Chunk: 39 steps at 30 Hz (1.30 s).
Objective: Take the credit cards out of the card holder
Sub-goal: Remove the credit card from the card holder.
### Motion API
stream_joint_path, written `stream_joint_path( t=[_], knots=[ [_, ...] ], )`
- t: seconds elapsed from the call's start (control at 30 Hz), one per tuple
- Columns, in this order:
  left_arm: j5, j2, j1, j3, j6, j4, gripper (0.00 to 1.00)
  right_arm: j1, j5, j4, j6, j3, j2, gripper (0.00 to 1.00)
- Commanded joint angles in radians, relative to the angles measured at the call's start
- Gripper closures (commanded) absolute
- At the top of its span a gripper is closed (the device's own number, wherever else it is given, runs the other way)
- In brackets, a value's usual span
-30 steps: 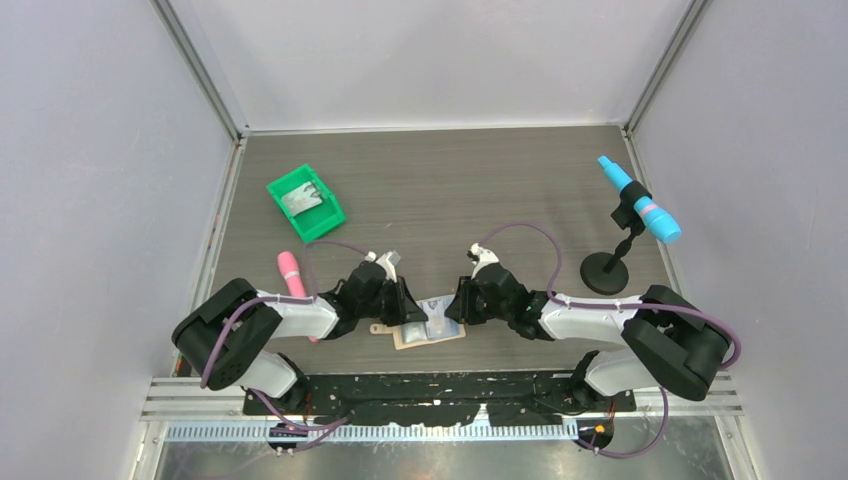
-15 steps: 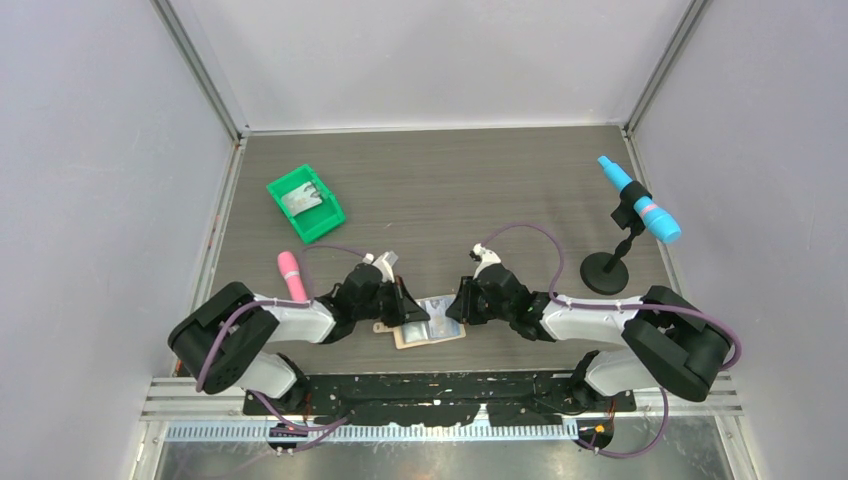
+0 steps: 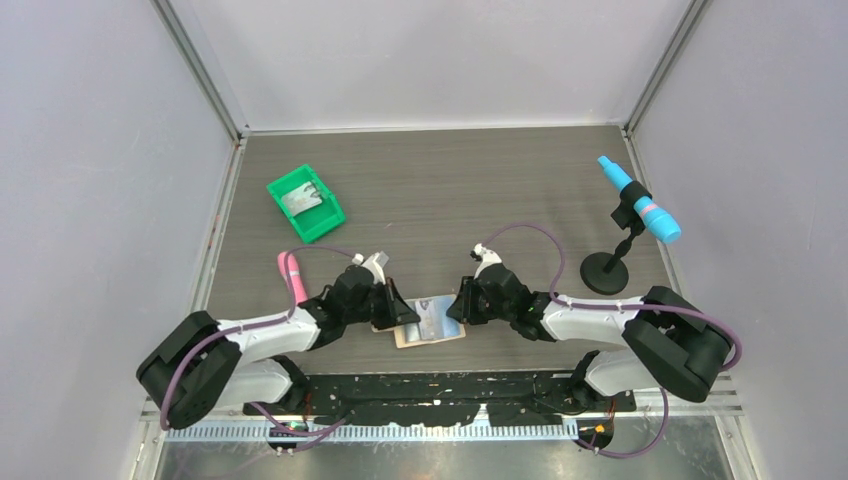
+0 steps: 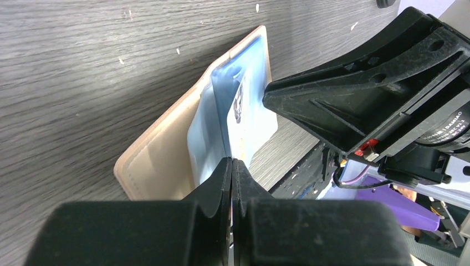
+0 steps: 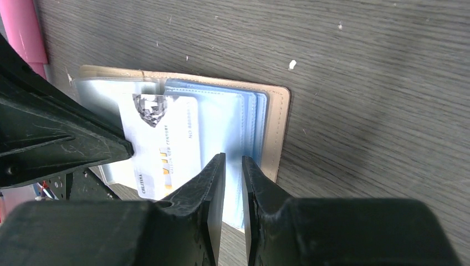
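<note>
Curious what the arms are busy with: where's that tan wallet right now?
Overhead view: the card holder lies open on the table near its front edge, about centre, between the right gripper and the left gripper, which pinches a credit card.

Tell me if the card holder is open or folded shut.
Open: the card holder lies spread on the table, blue inner sleeves facing up with a white card showing.

Card holder point(image 3: 436, 328): tan, folding type, lying open and flat near the front edge of the desk point(image 3: 450, 190), blue sleeve panels facing up. Credit card point(image 5: 163, 145): white with printed emblem and text, partway out of a sleeve, one edge pinched in the left claw point(image 4: 231, 163).
</note>
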State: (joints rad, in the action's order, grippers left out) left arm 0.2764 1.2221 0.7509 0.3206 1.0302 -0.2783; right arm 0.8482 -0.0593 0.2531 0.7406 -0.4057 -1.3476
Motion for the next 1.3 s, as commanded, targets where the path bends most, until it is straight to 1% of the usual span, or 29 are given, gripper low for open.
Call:
stream_joint_path(
  t=[0.0,0.17,0.3,0.47,0.63,0.73,0.93,1.03,1.2,1.27],
  knots=[
    [-0.030,-0.064,-0.004,-0.008,-0.045,0.091,1.00,-0.010,0.036,-0.108,-0.019,0.001,0.013,0.75],
    [-0.036,-0.092,-0.004,0.003,-0.066,0.125,1.00,-0.009,0.020,-0.163,-0.041,-0.031,0.075,0.74],
    [-0.003,-0.071,-0.004,0.021,-0.067,0.108,1.00,-0.005,-0.001,-0.186,-0.048,-0.048,0.147,0.68],
    [0.015,-0.063,-0.004,0.022,-0.061,0.080,1.00,0.013,-0.010,-0.169,-0.048,-0.057,0.176,0.68],
    [0.021,-0.066,-0.004,0.014,-0.055,0.060,1.00,0.045,-0.050,-0.092,-0.038,-0.078,0.101,0.70],
    [0.028,-0.056,-0.004,0.009,-0.045,0.037,1.00,0.064,-0.047,-0.052,-0.025,-0.090,0.037,0.70],
    [0.051,-0.031,-0.004,0.013,-0.030,-0.009,1.00,0.073,-0.072,0.020,-0.008,-0.098,-0.093,0.73],
    [0.064,-0.021,-0.004,0.012,-0.019,-0.045,1.00,0.079,-0.081,0.040,0.005,-0.092,-0.128,0.74],
    [0.066,-0.005,-0.002,0.012,-0.018,-0.078,0.86,0.081,-0.065,0.036,0.018,-0.071,-0.147,0.74],
    [0.066,0.006,-0.002,0.015,-0.023,-0.082,0.82,0.081,-0.063,0.040,0.017,-0.063,-0.147,0.74]
  ],
)
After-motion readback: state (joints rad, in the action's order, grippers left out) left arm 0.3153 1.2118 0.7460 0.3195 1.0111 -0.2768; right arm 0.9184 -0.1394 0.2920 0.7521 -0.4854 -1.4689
